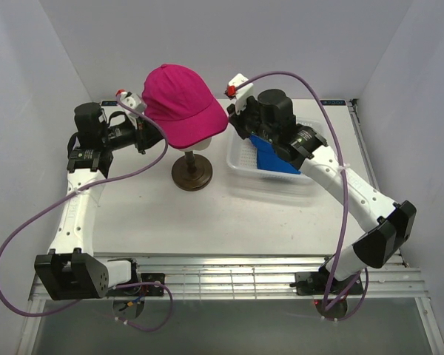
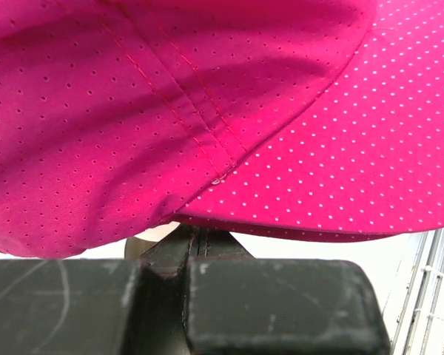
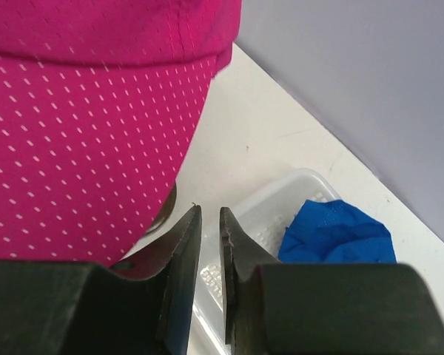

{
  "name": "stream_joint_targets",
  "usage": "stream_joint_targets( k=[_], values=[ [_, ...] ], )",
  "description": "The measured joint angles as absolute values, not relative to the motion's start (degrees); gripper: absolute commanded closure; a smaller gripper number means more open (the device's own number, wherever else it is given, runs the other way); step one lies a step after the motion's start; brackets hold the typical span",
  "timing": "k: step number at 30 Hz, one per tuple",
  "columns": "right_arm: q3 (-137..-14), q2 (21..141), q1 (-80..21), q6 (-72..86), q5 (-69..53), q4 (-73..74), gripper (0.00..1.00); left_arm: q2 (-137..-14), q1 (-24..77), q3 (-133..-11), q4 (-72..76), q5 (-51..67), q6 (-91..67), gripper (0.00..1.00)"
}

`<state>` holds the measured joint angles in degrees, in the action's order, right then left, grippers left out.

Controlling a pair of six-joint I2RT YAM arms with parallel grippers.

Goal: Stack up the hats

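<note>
The white table [image 1: 207, 222] carries a pink cap [image 1: 183, 100] sitting on a mannequin head whose dark stand [image 1: 191, 176] shows beneath. Its long axis runs from the crown at far left to the brim at near right. Right of it, a white basket [image 1: 240, 164] holds a blue cap [image 1: 275, 161].

The left gripper [image 2: 196, 240] sits against the pink cap's lower left edge with its jaws together. Whether they pinch the hem is hard to tell. The right gripper [image 3: 209, 222] hangs just right of the brim, a slim gap between its jaws and nothing in it. The blue cap lies near and right of it, so the right arm is the nearer. No writing is readable.
</note>
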<state>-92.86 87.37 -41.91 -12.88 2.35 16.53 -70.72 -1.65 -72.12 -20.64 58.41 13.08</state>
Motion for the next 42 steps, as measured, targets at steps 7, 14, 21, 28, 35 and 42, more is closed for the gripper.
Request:
stream_joint_targets(
  k=[7,14,21,28,35,42],
  values=[
    [-88.47,86.19,-39.16,-14.35,5.5,17.37,0.7,-70.3,-1.65,-71.57,-23.49,55.64,16.27,0.93],
    [-93.06,85.45,-35.44,-15.11,8.86,20.88,0.53,-69.41,-1.83,-71.07,-26.28,52.38,18.9,0.87],
    [-109.43,85.32,-37.17,-12.01,6.2,17.8,0.4,-68.73,-3.51,-71.07,-30.98,51.7,21.43,0.83],
    [-114.93,88.53,-48.25,-10.87,4.25,13.15,0.3,-65.14,-11.2,-69.87,-34.2,52.53,21.17,0.77],
    [-115.77,95.29,-49.06,-7.84,1.85,11.81,0.23,-63.33,-19.42,-69.73,-29.15,58.65,12.95,0.38],
    [-114.85,97.97,-49.76,-5.45,-0.67,11.51,0.23,-66.87,-21.3,-71.26,-11.11,63.51,-7.53,0.35]
  ],
)
